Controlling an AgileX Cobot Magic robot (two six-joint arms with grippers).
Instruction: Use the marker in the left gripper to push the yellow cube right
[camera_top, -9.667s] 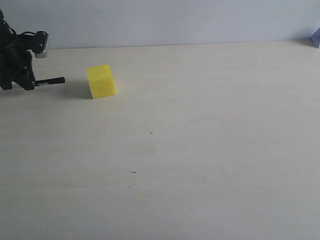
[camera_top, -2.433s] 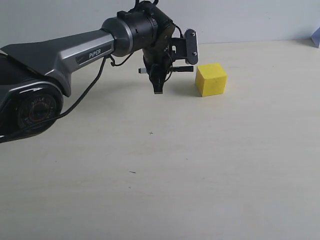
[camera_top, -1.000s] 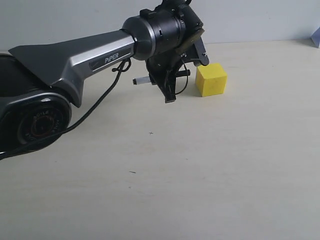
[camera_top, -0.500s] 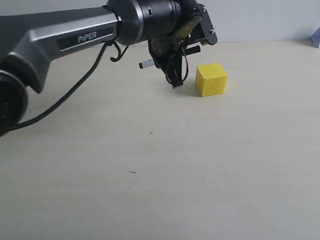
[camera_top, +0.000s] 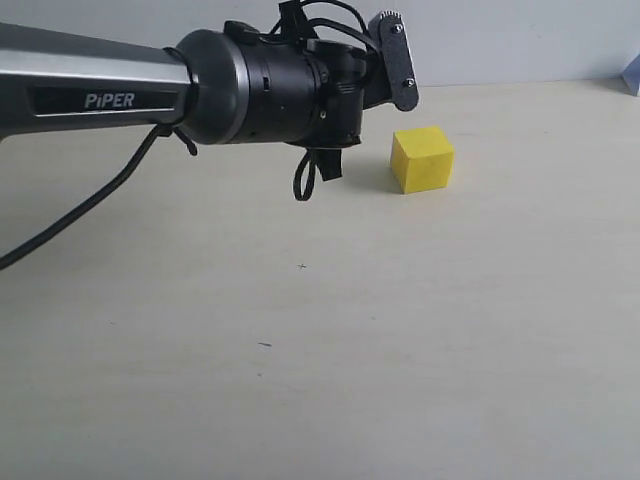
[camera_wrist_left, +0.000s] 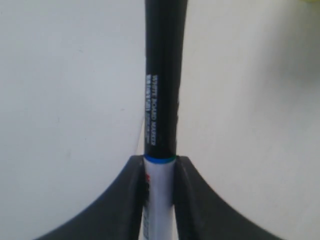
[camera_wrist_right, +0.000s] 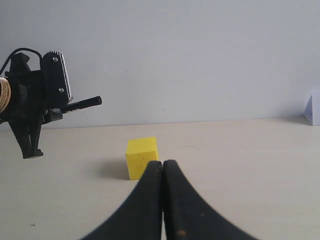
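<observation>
1. The left gripper (camera_wrist_left: 159, 167) is clamping the marker (camera_wrist_left: 161, 90) above the tabletop (camera_top: 400, 330).
2. The yellow cube (camera_top: 422, 158) is sitting just right of it, untouched, with open tabletop lying beyond.
3. The arm (camera_top: 100, 90) is reaching level from the left.
4. The right gripper (camera_wrist_right: 163, 167) is sitting closed and empty.

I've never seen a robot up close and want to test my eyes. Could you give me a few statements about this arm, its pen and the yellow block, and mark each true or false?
1. The left gripper is clamped on the marker. True.
2. The marker's tip touches the yellow cube. False: the right wrist view shows it raised and clear of the cube.
3. The right gripper is wide open. False: its jaws are pressed together with nothing between them.
4. The yellow cube rests flat on the table. True.
</observation>
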